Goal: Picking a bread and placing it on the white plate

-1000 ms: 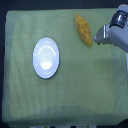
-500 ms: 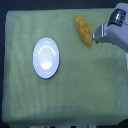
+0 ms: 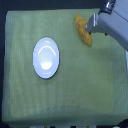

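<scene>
A green-clothed table (image 3: 60,107) bears the white plate (image 3: 46,58) and bread (image 3: 82,29).

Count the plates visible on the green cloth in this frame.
1. The white plate lies on the green cloth, toward the exterior view's left, apart from the bread and gripper at upper right. The gripper partly hides the bread.

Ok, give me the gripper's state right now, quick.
Gripper: at the bread, but too blurred to tell whether it is open, closed or gripping. The white plate is empty.
</scene>
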`<state>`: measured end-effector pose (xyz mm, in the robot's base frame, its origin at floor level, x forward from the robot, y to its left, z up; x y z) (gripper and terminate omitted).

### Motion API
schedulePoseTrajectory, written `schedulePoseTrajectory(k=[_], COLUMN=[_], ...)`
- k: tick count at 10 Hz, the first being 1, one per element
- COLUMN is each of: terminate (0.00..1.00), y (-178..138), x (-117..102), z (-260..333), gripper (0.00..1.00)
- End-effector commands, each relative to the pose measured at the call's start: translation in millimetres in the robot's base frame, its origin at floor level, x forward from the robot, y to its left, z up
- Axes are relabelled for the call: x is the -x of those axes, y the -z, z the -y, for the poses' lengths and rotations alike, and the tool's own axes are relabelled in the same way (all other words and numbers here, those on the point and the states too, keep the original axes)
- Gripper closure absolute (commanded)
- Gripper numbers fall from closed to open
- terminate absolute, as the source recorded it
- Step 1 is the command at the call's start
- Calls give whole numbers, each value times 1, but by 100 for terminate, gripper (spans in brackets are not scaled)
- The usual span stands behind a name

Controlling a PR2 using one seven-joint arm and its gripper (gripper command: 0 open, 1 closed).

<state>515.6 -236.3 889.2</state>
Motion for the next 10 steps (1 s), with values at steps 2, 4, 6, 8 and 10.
schedulePoseTrajectory(k=[2, 4, 6, 8, 10], terminate=[0, 0, 0, 0, 0], y=[51, 69, 90, 107, 125], x=[-69, -93, -105, -110, -114], z=[-33, -35, -32, -31, -35], gripper=[0, 0, 0, 0, 0])
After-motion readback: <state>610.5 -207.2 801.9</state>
